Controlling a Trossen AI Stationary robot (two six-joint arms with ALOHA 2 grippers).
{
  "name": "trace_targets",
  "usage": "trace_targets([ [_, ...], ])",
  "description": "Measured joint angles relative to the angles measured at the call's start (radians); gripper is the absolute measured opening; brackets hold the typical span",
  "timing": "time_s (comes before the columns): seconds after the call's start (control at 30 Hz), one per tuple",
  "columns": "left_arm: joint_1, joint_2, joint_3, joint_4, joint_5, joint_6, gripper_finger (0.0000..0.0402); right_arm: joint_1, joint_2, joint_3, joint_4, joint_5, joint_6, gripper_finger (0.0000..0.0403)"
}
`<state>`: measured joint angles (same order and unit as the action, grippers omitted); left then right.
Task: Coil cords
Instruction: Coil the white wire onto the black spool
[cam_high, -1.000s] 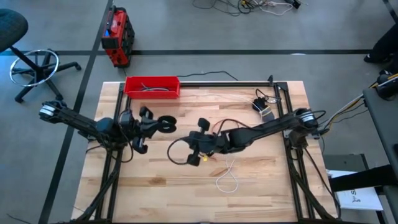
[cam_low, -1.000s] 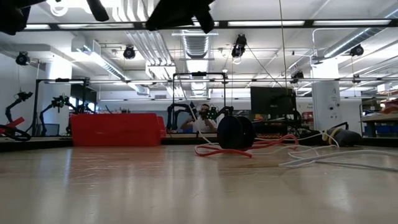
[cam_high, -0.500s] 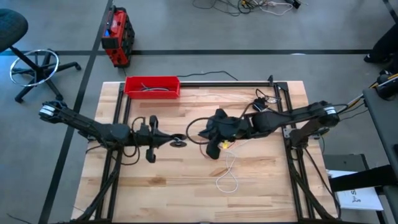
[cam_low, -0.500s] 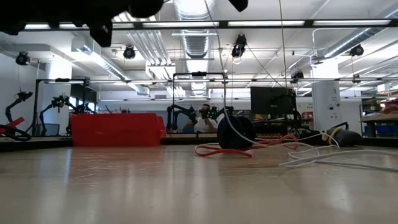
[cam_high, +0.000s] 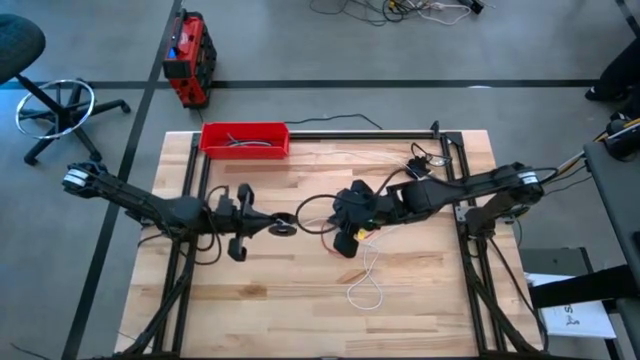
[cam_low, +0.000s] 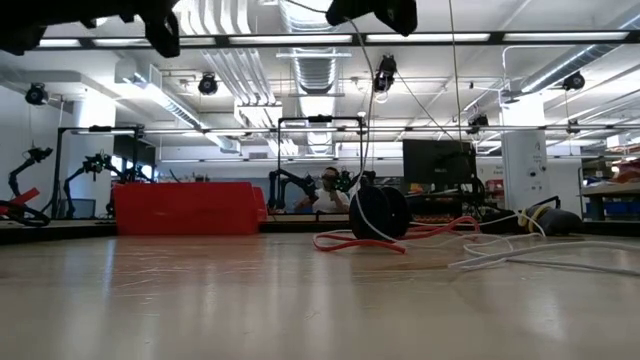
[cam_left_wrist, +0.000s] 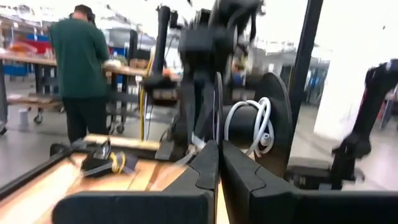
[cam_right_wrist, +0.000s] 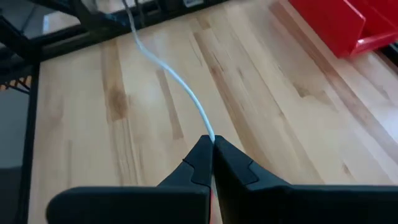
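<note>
— Where do your claws stand?

— Your right gripper (cam_right_wrist: 212, 144) has its fingers pinched together on the white cord (cam_right_wrist: 177, 83), which runs from the tips away across the wooden table (cam_right_wrist: 267, 118). From above, that gripper (cam_high: 345, 212) sits mid-table. Your left gripper (cam_left_wrist: 219, 163) is clamped on the thin edge of a black spool disc (cam_left_wrist: 217, 109), with white cord wound on the hub beside it; overhead it (cam_high: 272, 226) reaches toward the right arm.

— And the cords?

— The white cord (cam_high: 368, 280) trails from the right gripper into a loop on the near boards. The red cord (cam_low: 350, 243) lies on the table by a black disc (cam_low: 378, 213).

— The containers?

— Your red tray (cam_high: 245, 140) sits at the far left edge, holding short dark grey cables (cam_high: 248, 143). A person (cam_left_wrist: 79, 68) stands beyond the table.
</note>
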<state>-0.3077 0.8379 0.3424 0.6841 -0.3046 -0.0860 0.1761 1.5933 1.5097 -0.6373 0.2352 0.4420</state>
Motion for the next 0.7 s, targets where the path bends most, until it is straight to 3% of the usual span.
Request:
trace_targets([
  [0.27, 0.0, 0.022, -0.001, -0.187, -0.048, 0.015, 0.0, 0.0, -0.032, 0.0, 0.084, 0.0, -0.042, 0.0],
  [0.47, 0.001, 0.102, 0.015, -0.196, -0.039, 0.012, 0.0, -0.026, -0.021, 0.001, 0.105, 0.0, 0.004, 0.0],
  [0.7, 0.027, 0.302, 0.144, -0.32, -0.209, -0.065, 0.0, -0.041, 0.013, 0.002, 0.164, 0.0, 0.045, 0.0],
])
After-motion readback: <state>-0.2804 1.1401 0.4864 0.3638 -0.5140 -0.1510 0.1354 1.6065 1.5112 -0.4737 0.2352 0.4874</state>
